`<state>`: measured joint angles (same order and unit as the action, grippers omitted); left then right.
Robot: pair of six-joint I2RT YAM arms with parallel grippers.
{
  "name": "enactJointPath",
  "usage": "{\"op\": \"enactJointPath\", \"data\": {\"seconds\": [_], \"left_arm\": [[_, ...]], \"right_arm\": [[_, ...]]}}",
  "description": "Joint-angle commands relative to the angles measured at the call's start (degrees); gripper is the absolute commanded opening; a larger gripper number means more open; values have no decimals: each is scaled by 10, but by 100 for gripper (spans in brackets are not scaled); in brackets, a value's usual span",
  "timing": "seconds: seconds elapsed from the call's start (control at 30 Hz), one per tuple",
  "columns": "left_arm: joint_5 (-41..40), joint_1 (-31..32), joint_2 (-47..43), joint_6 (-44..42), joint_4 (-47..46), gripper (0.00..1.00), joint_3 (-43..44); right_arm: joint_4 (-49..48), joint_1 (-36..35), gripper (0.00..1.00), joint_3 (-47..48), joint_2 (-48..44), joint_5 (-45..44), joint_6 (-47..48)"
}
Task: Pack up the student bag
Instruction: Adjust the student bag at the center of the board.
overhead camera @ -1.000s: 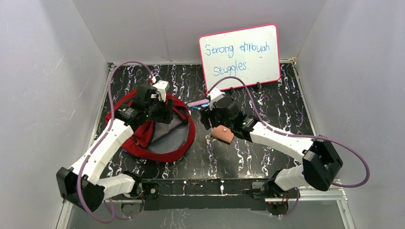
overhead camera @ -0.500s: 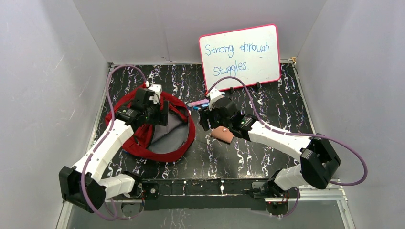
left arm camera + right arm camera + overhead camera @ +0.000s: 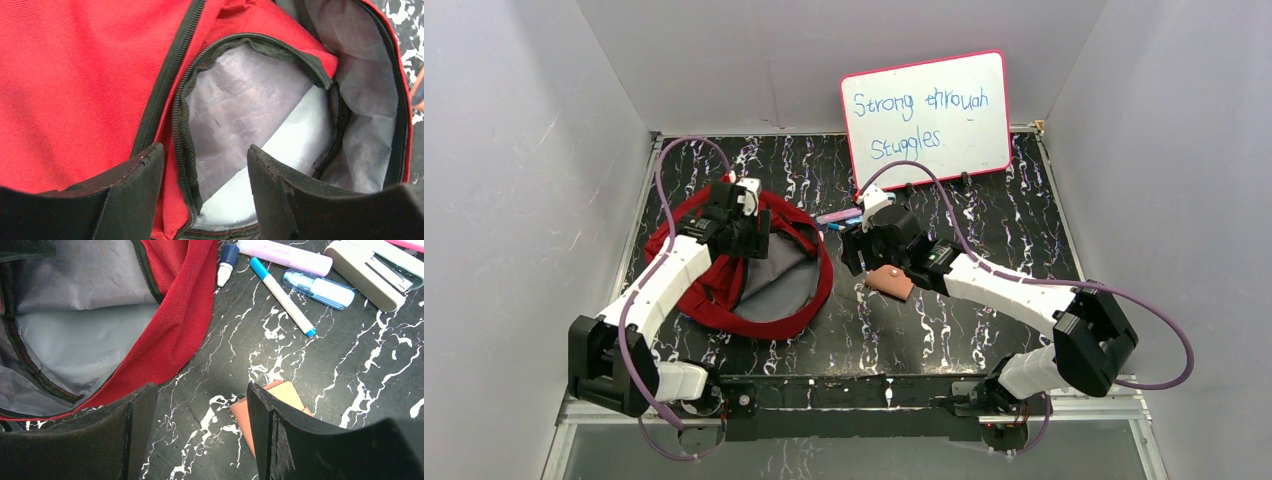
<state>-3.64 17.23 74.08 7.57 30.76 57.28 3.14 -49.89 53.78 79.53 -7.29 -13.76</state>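
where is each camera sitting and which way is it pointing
Top external: above and behind the bases, looking down on the table; left arm and right arm show.
Left wrist: on the left arm, looking down into a pocket of the bag; left gripper shows.
Right wrist: on the right arm, looking down at bag rim, pens, wallet; right gripper shows.
Shared: bag in all three; wallet in top and right wrist.

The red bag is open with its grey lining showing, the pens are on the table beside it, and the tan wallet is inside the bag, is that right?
Not quite: the tan wallet is not inside the red bag; it lies on the table beside it, under the right hand, as the right wrist view shows. The open bag, grey lining and pens are as you said.
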Motion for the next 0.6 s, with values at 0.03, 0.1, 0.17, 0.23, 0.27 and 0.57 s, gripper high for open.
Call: {"op": "enactJointPath", "data": {"seconds": [0.03,0.1,0.17,0.23,0.27,0.57], "left_arm": [[91,-3,13,-17,-19,42,-13],[104,-3,17,-17,-13,29,-14],[109,-3,16,-17,-7,22,-14],[111,-3,10,-18,-2,16,-13],[111,-3,5,-18,3,11,-12],[143,-3,-32,-19,59,0,6]], "right_arm": [[-13,-1,74,10,-20,5,-4],[-14,-1,74,10,-19,7,-4],[-15,-1,74,11,-18,8,-3],[-16,-1,74,11,-17,8,-2],[-16,-1,75,11,-16,9,-1],[-23,-1,75,7,-11,12,-3]]}}
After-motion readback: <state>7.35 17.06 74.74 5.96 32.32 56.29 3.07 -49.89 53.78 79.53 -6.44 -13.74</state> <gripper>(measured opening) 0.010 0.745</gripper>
